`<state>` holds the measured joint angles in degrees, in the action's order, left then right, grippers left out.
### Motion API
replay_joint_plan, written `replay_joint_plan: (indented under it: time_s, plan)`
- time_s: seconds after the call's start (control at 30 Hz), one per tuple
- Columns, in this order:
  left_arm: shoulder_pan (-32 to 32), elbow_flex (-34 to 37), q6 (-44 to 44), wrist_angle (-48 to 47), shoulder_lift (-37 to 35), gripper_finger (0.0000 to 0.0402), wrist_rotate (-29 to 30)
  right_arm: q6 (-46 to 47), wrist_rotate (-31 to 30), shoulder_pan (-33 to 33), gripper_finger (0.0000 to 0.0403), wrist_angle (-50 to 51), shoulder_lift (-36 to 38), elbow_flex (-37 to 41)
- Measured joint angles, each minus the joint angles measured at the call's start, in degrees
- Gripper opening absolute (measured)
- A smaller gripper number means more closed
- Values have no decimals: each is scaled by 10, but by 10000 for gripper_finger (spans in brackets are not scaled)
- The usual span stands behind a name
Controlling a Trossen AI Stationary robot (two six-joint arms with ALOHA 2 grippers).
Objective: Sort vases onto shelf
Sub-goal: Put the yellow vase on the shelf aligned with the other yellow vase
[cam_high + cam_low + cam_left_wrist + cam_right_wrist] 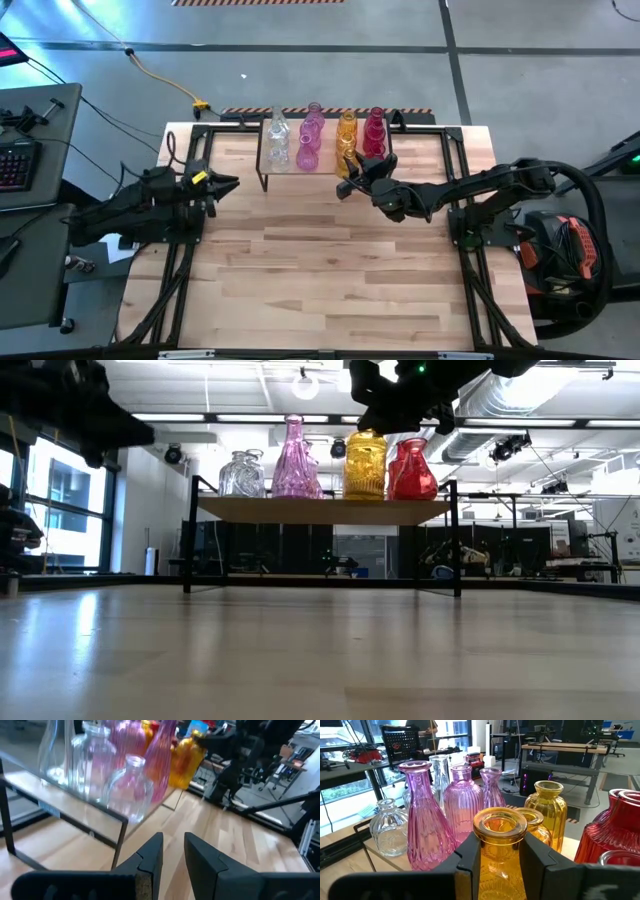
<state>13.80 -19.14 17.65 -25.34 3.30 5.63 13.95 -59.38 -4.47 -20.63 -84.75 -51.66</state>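
Two dark robot arms are working at the big wooden table (330,260). Starting on the left, the left gripper (226,183) is moving just beside the left end of the low light-wood shelf on thin black wire legs (262,170). Its fingers are showing a small gap, and nothing is sitting between them.

Moving along the shelf, the small see-through glass vases (325,140) are standing in rows by colour: clear ones, then pink-purple ones, then yellow ones, then red ones.

On the right, the right gripper (500,851) is reaching in at the front of the shelf. Its two fingers are sitting on each side of the neck of a ribbed amber-yellow glass vase with a round open mouth (500,845). They look to be squeezing it.

This vase is standing very close to another yellow one behind it and a red one beside it. So the arm should probably be going slowly, keeping the vase straight up, and letting go only when its bottom is flat on the wood.
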Motion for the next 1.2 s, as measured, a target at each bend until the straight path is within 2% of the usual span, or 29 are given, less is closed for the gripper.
replay_joint_plan:
  time_s: [0.43, 0.63, 0.8, 1.2]
  plan:
    - [0, 98, 2, 59, -7, 70, 0, 5, 9, 3, 74, 0, 0, 0]
    - [0, 127, 37, 59, -7, 70, 29, 5, 24, 10, 74, -2, 0, 0]
    - [0, 125, 77, 51, 0, 70, 27, 2, 29, 15, 74, -3, 0, 0]
    - [0, 125, 43, 51, -1, 70, 27, 1, 29, 19, 74, -2, 0, 0]
